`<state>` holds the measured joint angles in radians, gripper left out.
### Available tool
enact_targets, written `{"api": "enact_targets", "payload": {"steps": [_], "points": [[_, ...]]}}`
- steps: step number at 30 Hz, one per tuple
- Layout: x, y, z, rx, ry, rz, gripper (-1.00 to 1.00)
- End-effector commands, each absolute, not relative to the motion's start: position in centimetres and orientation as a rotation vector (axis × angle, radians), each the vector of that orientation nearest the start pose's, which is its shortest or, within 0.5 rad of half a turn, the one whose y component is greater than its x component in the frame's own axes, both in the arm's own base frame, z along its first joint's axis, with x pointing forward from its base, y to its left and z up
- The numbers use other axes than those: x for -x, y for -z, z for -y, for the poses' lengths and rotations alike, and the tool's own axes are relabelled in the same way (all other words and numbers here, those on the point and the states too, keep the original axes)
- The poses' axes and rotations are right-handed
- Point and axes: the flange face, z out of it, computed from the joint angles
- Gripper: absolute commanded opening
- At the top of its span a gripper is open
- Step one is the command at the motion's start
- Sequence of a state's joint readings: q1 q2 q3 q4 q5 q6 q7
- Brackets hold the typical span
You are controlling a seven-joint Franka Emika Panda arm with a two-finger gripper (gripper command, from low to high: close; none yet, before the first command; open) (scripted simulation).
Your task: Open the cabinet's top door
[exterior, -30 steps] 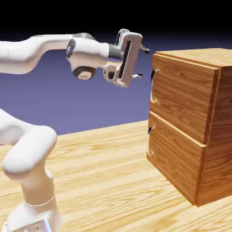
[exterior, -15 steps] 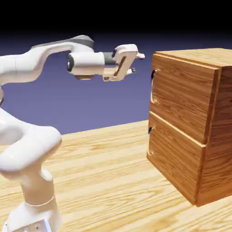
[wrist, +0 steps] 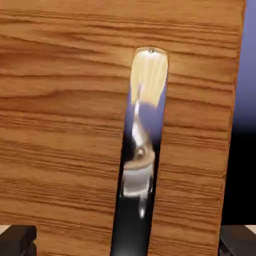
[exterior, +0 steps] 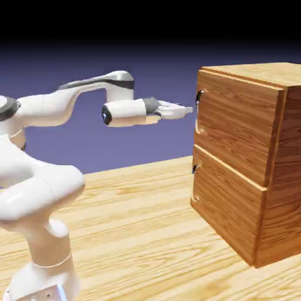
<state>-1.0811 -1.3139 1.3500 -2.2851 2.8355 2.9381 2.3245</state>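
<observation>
Two-finger gripper: your gripper (exterior: 190, 110) is wide open, with the fingertips (wrist: 18, 240) far apart in the hand view. It has hold of nothing.
Arm: your white Panda arm (exterior: 50, 110) reaches toward the cabinet, and the gripper is near the upper handle, at about the height of its upper part.
Upper curved handle: this shiny metal handle (wrist: 140, 150) runs between the lines of the two fingers in the hand view. I cannot tell from this if it is already inside the grip.
Top door: the upper wood-grain door (exterior: 236, 126) is closed, flat on the cabinet front, at the exterior view's right.
Lower panel: the lower wood-grain panel (exterior: 228, 203) is also closed, with its own handle (exterior: 195, 182).
Done: the gripper is brought near the correct handle and, as I judge, it is well lined up.
Left: you must still take the handle, or hook it, and then swing the door open. I judge the task is in its early part.
Cabinet: the reddish-brown cabinet (exterior: 282, 153) stands upright on the table.
Table: the surface (exterior: 135, 235) is of light yellow wood with long grain.
Room: the backdrop (exterior: 159, 141) is plain blue-violet, and it becomes black at the top.
</observation>
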Motion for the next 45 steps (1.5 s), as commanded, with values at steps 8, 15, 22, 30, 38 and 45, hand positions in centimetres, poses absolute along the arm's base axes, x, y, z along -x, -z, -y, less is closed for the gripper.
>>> {"api": "enact_targets", "payload": {"steps": [8, 15, 22, 30, 38, 45], "points": [[-47.3, -45.3, -18.8, -0.648, -0.576, -1.463, -1.0], [-43.3, -45.2, -17.0, -0.562, -0.671, -1.509, -1.0], [-39.4, -45.3, -14.6, -0.473, -0.764, -1.553, -1.0], [-37.0, -45.3, -12.9, -0.413, -0.824, -1.58, -1.0], [-35.0, -45.3, -11.1, -0.358, -0.88, -1.601, -1.0], [-31.5, -45.3, -7.4, -0.249, -0.985, -1.642, -1.0]]}}
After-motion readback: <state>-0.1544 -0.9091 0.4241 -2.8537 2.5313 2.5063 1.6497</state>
